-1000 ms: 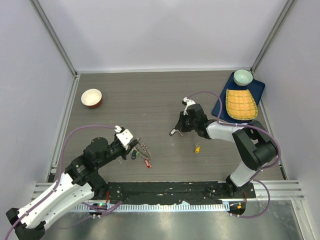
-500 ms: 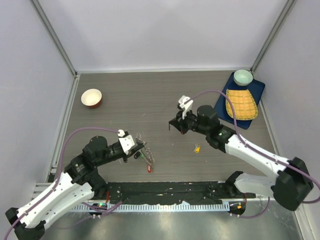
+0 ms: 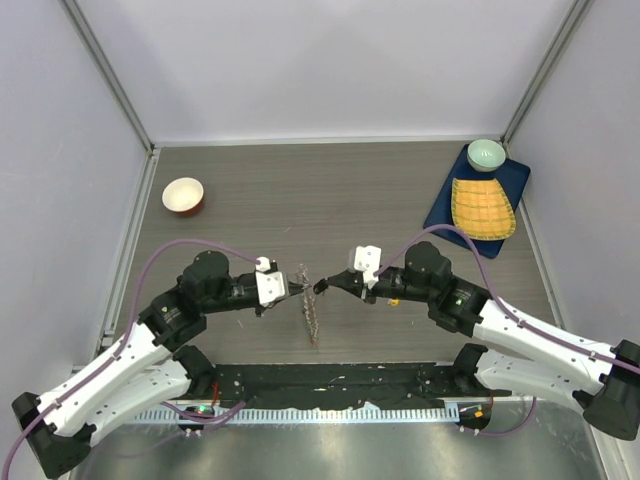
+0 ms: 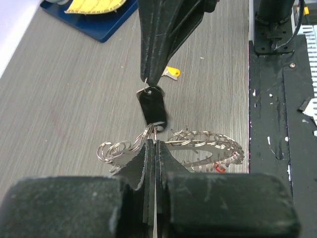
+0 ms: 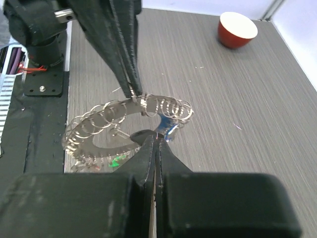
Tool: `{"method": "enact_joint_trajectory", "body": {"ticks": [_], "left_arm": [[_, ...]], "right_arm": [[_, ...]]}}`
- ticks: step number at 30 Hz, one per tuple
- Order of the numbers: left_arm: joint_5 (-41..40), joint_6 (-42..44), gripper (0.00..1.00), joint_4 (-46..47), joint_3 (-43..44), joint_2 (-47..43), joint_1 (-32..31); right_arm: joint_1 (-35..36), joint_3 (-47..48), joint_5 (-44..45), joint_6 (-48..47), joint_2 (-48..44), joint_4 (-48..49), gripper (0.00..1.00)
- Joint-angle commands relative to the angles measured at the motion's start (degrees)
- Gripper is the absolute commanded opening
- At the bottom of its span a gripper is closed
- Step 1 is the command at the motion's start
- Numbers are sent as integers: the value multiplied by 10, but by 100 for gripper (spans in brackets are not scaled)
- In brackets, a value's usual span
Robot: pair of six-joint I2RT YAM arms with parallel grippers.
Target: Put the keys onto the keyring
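Nearest the bases, the left tool [image 3: 296, 290] is clenched on the rim of the keyring [image 3: 309, 312], which shows edge-on from overhead as a thin streak above the surface [image 3: 300, 200]. Just right of it, the right tool [image 3: 322, 285] is pinched shut on a black-tagged key [image 4: 151, 105], and its tips almost meet the left's. The left wrist camera shows what the overhead cannot: the black tag dangles from the right tool's tip and touches the ring's coils beside the left fingers. The right wrist view opens the ring into a full loop fringed with keys (green and blue tags among them). Beyond the right tool, a yellow-tagged key [image 4: 171, 72] lies on the surface. At the far left sits a red bowl [image 5: 237, 29]. At the far right, a blue tray [image 3: 440, 213] carries a yellow mat [image 3: 483, 207] and a pale green bowl [image 3: 486, 153].
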Motion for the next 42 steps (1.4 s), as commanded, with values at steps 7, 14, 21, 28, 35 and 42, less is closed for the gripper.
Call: {"method": "enact_joint_trajectory", "body": {"ticks": [7, 14, 21, 28, 35, 42], "left_arm": [[21, -13, 0, 84, -20, -2, 1], [43, -15, 0, 87, -29, 8, 2], [64, -26, 0, 98, -26, 23, 1], [69, -28, 0, 95, -26, 32, 1], [73, -27, 0, 94, -24, 36, 2], [77, -28, 0, 93, -23, 38, 1]], "right_arm": [[15, -9, -71, -49, 10, 35, 1], [21, -10, -67, -56, 7, 34, 1], [27, -4, -76, -60, 16, 29, 1], [36, 2, -69, -68, 24, 25, 1], [44, 5, -59, -73, 27, 23, 1], [46, 3, -43, -75, 25, 32, 1]]}}
